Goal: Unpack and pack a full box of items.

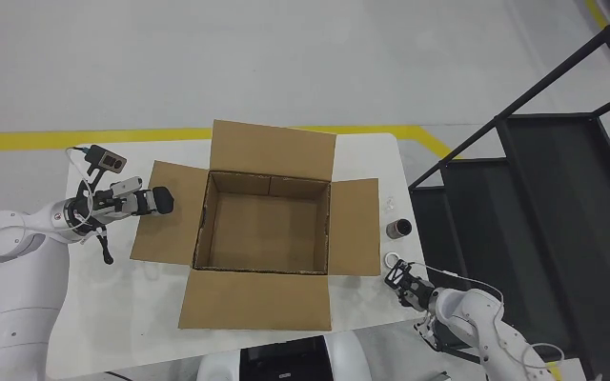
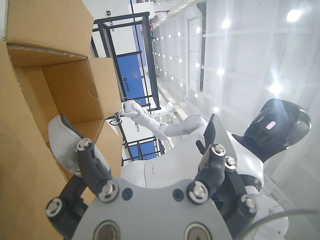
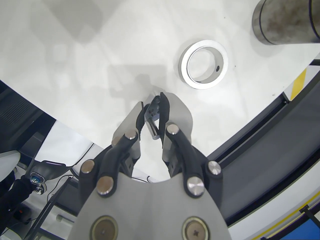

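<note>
An open cardboard box (image 1: 267,229) stands mid-table with all its flaps spread out; its inside looks bare. My left gripper (image 1: 160,200) hovers over the box's left flap, open with nothing between its fingers (image 2: 65,136); the box wall (image 2: 67,88) lies just beyond them. My right gripper (image 1: 400,278) is at the table's front right corner, shut on a small metal pin (image 3: 153,126) just above the tabletop. A silver metal ring (image 3: 204,64) lies close ahead of the right gripper (image 3: 153,102), and a dark cylinder (image 3: 285,18) stands farther off.
On the narrow strip of table (image 1: 381,171) right of the box are the ring (image 1: 391,259), the dark cylinder (image 1: 398,228) and a small clear item (image 1: 389,202). The table's curved edge (image 3: 250,123) runs close beside the right gripper. A black shelf rack stands to the right.
</note>
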You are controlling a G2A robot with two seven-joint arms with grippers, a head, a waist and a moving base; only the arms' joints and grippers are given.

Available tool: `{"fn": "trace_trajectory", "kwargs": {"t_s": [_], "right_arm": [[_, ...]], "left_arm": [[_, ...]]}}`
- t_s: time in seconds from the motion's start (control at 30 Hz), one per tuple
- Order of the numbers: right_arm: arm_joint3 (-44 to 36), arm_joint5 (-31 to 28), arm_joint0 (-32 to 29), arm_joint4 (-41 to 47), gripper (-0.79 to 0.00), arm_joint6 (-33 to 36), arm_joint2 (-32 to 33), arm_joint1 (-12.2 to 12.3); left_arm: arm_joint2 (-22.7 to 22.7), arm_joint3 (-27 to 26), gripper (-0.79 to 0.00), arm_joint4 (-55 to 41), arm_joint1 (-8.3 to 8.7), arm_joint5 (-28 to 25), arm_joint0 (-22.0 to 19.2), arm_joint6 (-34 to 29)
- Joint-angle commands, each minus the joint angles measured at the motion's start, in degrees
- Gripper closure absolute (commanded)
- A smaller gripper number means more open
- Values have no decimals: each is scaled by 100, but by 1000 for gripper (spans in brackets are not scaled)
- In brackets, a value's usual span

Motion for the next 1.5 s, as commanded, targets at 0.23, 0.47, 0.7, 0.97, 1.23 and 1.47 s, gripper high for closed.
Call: {"fn": "trace_trajectory", "kwargs": {"t_s": [0.23, 0.47, 0.7, 0.97, 1.23, 1.47], "right_arm": [[-145, -100, -64, 131, 0, -27, 218, 30], [-259, -196, -184, 292, -785, 52, 360, 50], [-222, -127, -123, 328, -785, 86, 216, 34], [-7, -55, 25, 287, -785, 119, 49, 18], [179, -8, 178, 305, -785, 106, -130, -4], [303, -66, 273, 303, -74, 109, -204, -5]], "left_arm": [[0, 0, -785, 0, 0, 0, 0, 0], [0, 0, -785, 0, 0, 0, 0, 0], [0, 0, -785, 0, 0, 0, 0, 0], [0, 0, -785, 0, 0, 0, 0, 0], [0, 0, -785, 0, 0, 0, 0, 0], [0, 0, -785, 0, 0, 0, 0, 0]]}}
